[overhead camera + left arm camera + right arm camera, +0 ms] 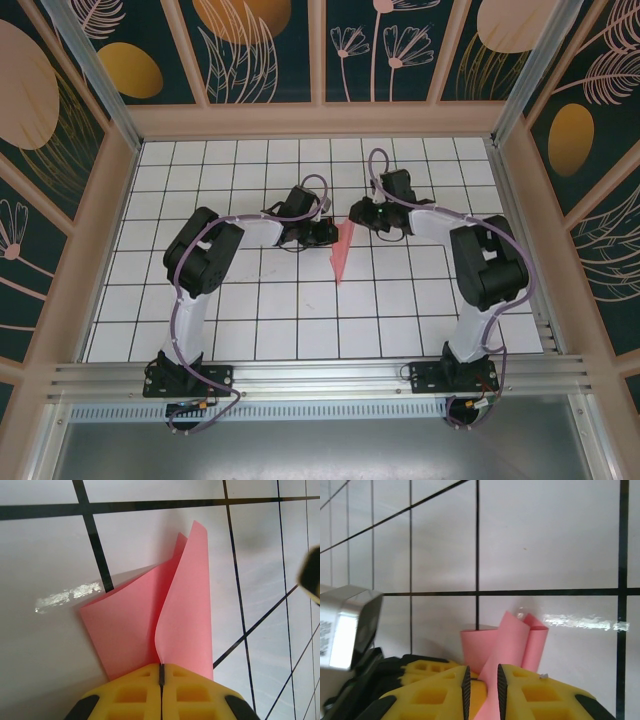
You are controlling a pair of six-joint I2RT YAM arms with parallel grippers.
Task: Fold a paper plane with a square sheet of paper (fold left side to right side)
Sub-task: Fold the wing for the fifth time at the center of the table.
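Observation:
The square sheet of paper (343, 250) is a folded salmon-pink shape at the table's middle, narrowing to a point toward the near side. In the left wrist view the paper (185, 615) rises from the tiles in two curved layers, and my left gripper (161, 672) is shut on its near edge. My left gripper (328, 235) sits at the paper's left, my right gripper (358, 214) at its upper right. In the right wrist view my right gripper (482, 677) has its jaws slightly apart, with a flap of the paper (505, 645) beyond and below them.
The white gridded table (250, 310) is boxed in by wooden walls (320, 120) at the back and sides. An aluminium rail (320, 375) runs along the near edge by the arm bases. The left arm's yellow fingers (422, 670) lie close to the right gripper's left side.

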